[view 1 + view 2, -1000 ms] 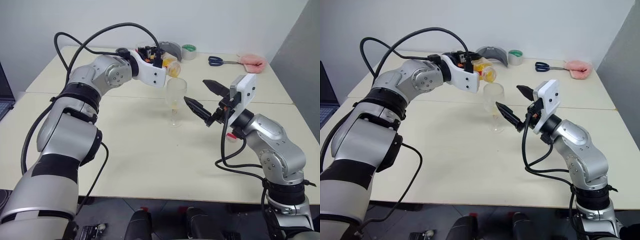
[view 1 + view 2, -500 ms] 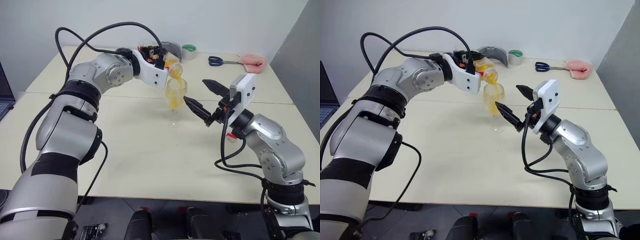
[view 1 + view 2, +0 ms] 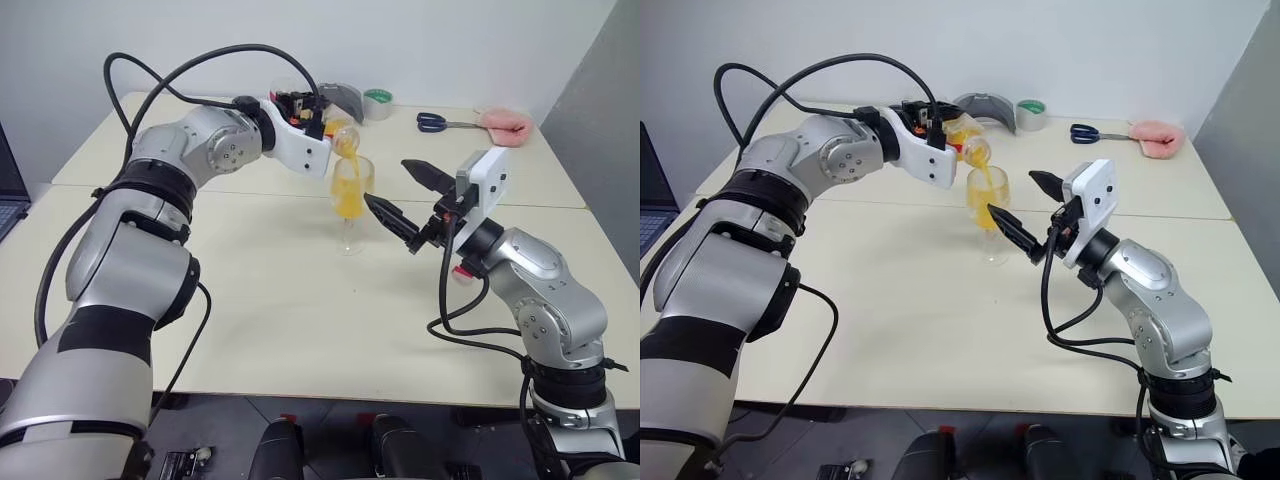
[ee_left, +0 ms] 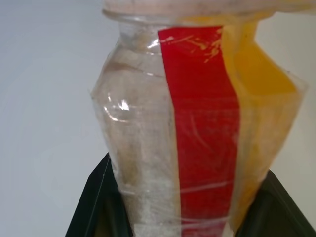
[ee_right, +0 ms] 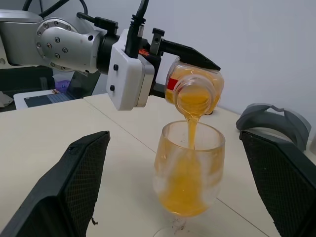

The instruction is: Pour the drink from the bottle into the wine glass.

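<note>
Left eye view: my left gripper (image 3: 322, 118) is clamped on the bottle (image 3: 341, 133), which is tipped mouth-down over the glass (image 3: 350, 203). I see drink (image 3: 349, 198) streaming from the mouth into the bowl, which is over half full. The glass stands upright on the table (image 3: 280, 300), near the middle. My right gripper (image 3: 407, 197) sits just right of the glass with its fingers spread wide, holding nothing, one fingertip close to the bowl. At the far edge I see scissors (image 3: 443, 122), a pink cloth (image 3: 504, 122), a tape roll (image 3: 377, 103) and a grey object (image 3: 342, 98). A small red thing (image 3: 462, 272) lies on the table by my right forearm, could be the cap, can't confirm. Right eye view: same scene, bottle mouth right above the rim, stream orange. Left wrist view: bottle close up between my black fingers (image 4: 94, 202), red strip label down its side, drink pooled along one side of the body, the rest clear. Right wrist view: glass between my two spread fingers (image 5: 74, 187), neither touching it; stream falls from the bottle mouth into the glass, drink churning in the bowl. My left gripper holds the bottle from the left.
</note>
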